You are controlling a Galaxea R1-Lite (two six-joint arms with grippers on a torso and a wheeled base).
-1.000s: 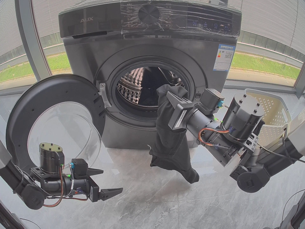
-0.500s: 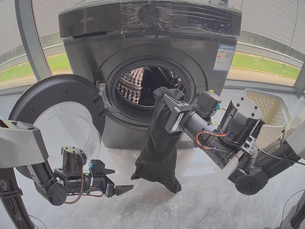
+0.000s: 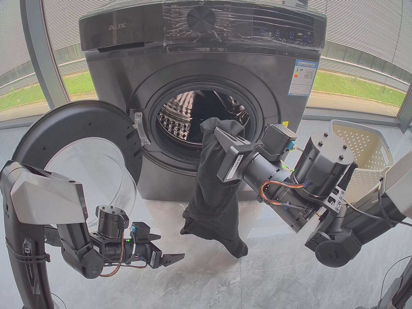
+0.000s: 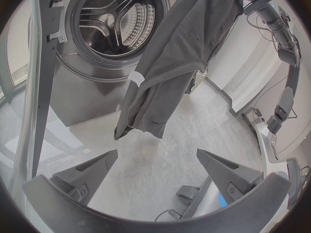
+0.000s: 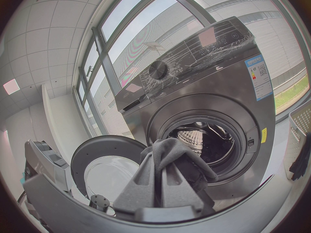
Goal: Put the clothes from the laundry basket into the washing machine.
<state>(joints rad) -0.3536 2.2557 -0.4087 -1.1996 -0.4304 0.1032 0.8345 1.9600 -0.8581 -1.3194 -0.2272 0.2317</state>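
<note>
Observed right gripper (image 3: 222,134) clamped on garment (image 3: 212,185) hanging before washer (image 3: 124,74) opening. Noted left gripper (image 4: 157,152) spread open, low above floor (image 3: 266,280) near door (image 3: 73,121).

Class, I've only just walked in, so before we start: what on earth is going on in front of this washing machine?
The robot is loading laundry. Its right pincer is shut on a dark garment, held up in front of the open drum of the washing machine, with most of the cloth hanging toward the floor. The left pincer is open and empty, low near the swung-open door. The laundry basket stands to the machine's right.
</note>
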